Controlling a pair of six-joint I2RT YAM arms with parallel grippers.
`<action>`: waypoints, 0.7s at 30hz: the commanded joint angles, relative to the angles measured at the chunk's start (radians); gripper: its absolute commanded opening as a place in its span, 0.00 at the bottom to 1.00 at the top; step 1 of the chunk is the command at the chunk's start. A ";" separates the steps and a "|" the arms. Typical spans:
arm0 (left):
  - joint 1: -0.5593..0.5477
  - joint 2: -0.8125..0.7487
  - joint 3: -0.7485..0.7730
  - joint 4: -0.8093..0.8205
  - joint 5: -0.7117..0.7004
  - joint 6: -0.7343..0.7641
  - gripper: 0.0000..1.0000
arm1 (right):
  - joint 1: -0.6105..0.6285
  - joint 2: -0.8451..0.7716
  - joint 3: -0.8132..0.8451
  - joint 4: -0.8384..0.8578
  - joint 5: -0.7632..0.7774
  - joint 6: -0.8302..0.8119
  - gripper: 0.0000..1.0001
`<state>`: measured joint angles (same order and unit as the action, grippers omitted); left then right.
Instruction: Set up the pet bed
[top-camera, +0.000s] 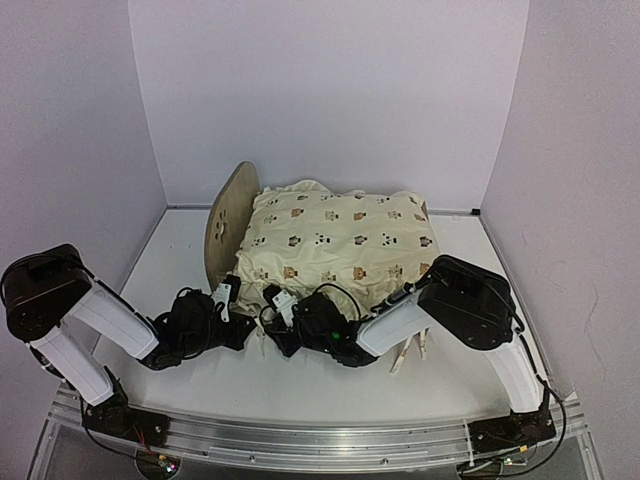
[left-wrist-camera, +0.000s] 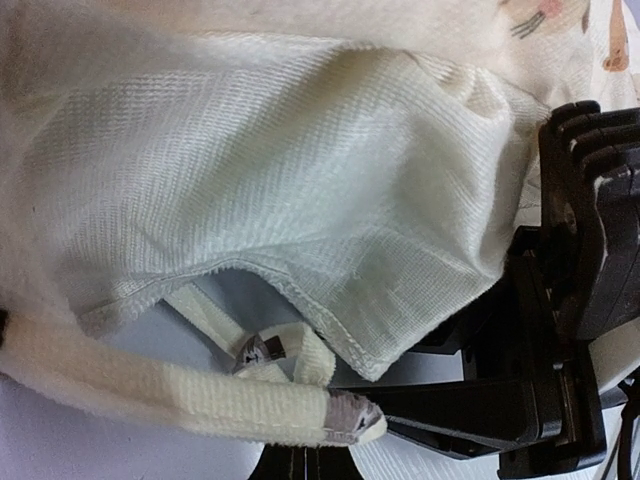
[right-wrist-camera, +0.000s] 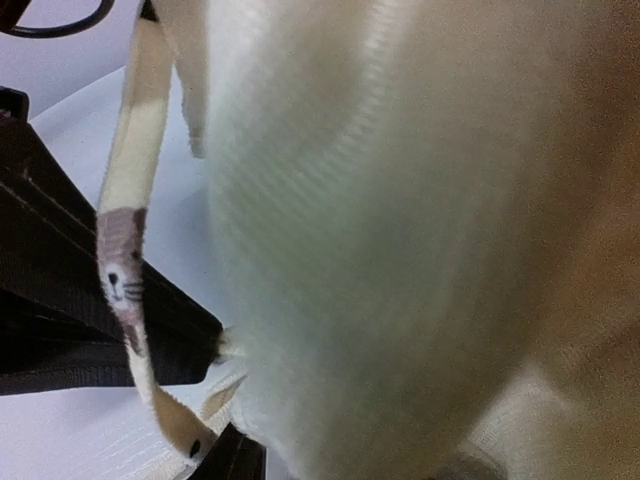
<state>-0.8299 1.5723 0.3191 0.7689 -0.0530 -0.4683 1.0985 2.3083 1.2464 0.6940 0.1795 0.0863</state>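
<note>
White woven underside of the cream cushion (left-wrist-camera: 300, 180) right against both wrist lenses, a cushion tie (left-wrist-camera: 200, 395) trailing beneath. Left jaws: pressed shut at the cushion's near edge; cannot tell of any fabric or tie pinched between them. Right jaws: just beside the left, at the same edge, the tie close by; partly open and opening; cannot tell holding what, if anything.

Progress, as a judgement: looks partly done. Pet bed (top-camera: 228, 218): on the desk (top-camera: 175, 250), beyond the jaws, arched headboard with small cutouts upright at its left end. Cushion already laid across the frame, hiding the base. Seems to leave the near edge to be squared or tied down. Cream cloth ties showing under the right arm (top-camera: 460, 300), at the cushion's other near corner.

Desk: white, smooth, matte. Plain pale walls (top-camera: 330, 90) close on three sides. Metal rail (top-camera: 320, 445) along the near edge, carrying both arm bases.
</note>
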 joint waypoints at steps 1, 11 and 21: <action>0.006 -0.001 -0.003 0.044 0.018 0.006 0.00 | 0.004 0.013 0.049 0.010 -0.054 -0.008 0.33; 0.006 -0.093 -0.013 -0.038 0.011 -0.004 0.00 | 0.004 -0.007 0.066 0.017 -0.061 -0.067 0.38; 0.006 -0.201 -0.015 -0.135 0.008 -0.025 0.00 | 0.003 -0.010 0.072 0.084 -0.093 -0.070 0.42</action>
<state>-0.8299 1.4235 0.3055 0.6796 -0.0456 -0.4795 1.0985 2.3116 1.2980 0.6986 0.1228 0.0254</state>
